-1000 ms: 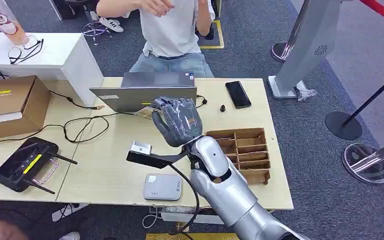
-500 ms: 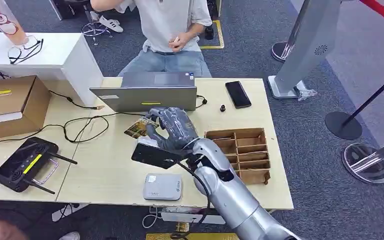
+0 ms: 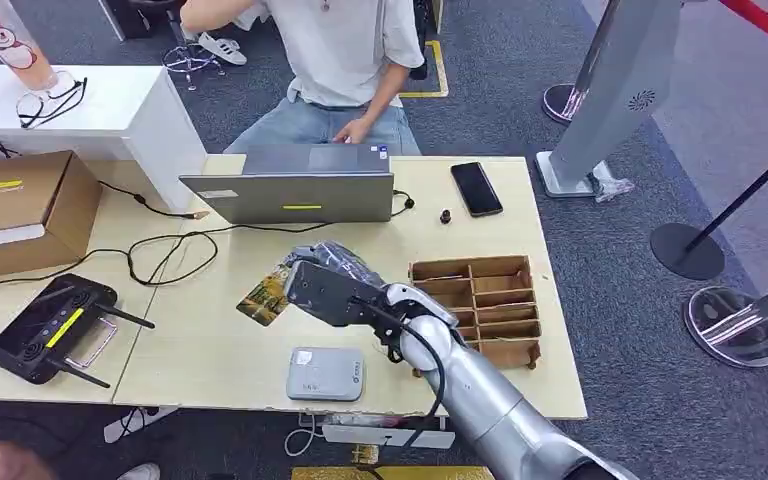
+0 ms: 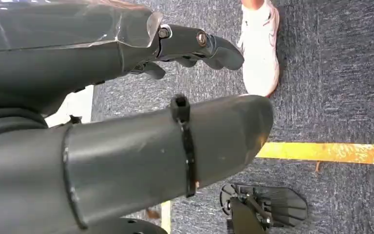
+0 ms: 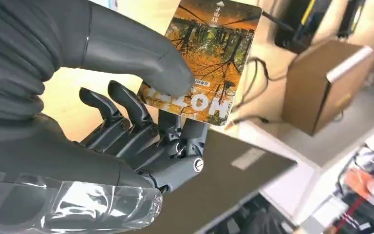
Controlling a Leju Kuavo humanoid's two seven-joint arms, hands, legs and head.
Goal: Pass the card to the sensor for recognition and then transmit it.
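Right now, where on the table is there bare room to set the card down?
The widest bare patch lies between the black antenna controller and the small grey box, under the orange picture card that the right hand holds. The stretch between the grey laptop and the cardboard divider tray is tighter.

On your tabletop (image 3: 210, 350): laptop (image 3: 290, 187) at the far edge with phone (image 3: 476, 188) to its right, divided tray (image 3: 480, 305) right of the right hand (image 3: 335, 280), card reader (image 3: 326, 373) at the near edge, cardboard box (image 3: 20, 210) far left.
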